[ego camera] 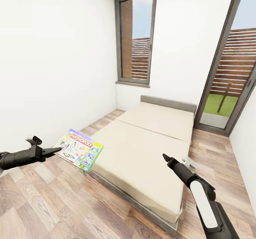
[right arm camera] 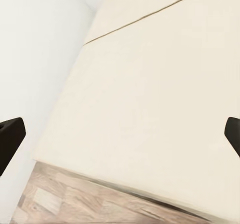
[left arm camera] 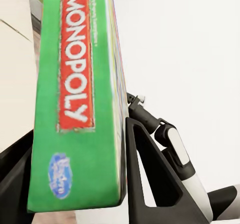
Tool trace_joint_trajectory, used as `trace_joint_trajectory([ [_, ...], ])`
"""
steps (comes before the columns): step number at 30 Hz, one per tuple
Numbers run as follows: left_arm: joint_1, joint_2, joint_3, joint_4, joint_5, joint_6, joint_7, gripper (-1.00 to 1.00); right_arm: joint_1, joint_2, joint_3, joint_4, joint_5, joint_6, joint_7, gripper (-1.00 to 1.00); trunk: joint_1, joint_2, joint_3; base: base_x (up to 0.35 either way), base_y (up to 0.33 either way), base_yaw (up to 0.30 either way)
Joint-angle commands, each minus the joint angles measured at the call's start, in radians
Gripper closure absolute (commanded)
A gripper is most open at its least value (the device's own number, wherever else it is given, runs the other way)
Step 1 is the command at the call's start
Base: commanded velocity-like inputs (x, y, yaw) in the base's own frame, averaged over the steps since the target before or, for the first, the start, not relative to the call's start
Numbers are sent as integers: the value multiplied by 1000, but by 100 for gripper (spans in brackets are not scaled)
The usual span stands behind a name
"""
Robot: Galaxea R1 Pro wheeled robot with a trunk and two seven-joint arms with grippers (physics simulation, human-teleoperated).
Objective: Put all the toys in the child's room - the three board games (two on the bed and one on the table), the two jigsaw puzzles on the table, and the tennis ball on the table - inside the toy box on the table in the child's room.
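The colourful "Monopoly" board game (ego camera: pixel 79 149) hangs in the air over the wood floor, just left of the bed's near corner. My left gripper (ego camera: pixel 57 150) is shut on its left edge. In the left wrist view the box's green side (left arm camera: pixel 75 99) is clamped between the two black fingers (left arm camera: pixel 145 174). The bed (ego camera: pixel 142 150) has a plain beige mattress in two sections with nothing lying on it. Over the bed's near right part my right gripper (ego camera: pixel 165 157) is open, its fingertips (right arm camera: pixel 10 134) far apart above the mattress (right arm camera: pixel 150 84) with nothing between them.
A white wall runs along the left, and a tall dark-framed window (ego camera: pixel 137 36) stands behind the bed. A glass door (ego camera: pixel 231 72) is at the right. Wood-plank floor (ego camera: pixel 53 203) lies in front of the bed. A small white part of my right gripper shows by the bed's right side.
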Motion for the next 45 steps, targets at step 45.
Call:
trace_joint_trajectory([
  [45, 2, -12, -15, 95, -11, -22, -4, 100, 0, -11, 73, 84, 1, 48, -5, -100, -173, 315, 135, 0, 0, 281],
])
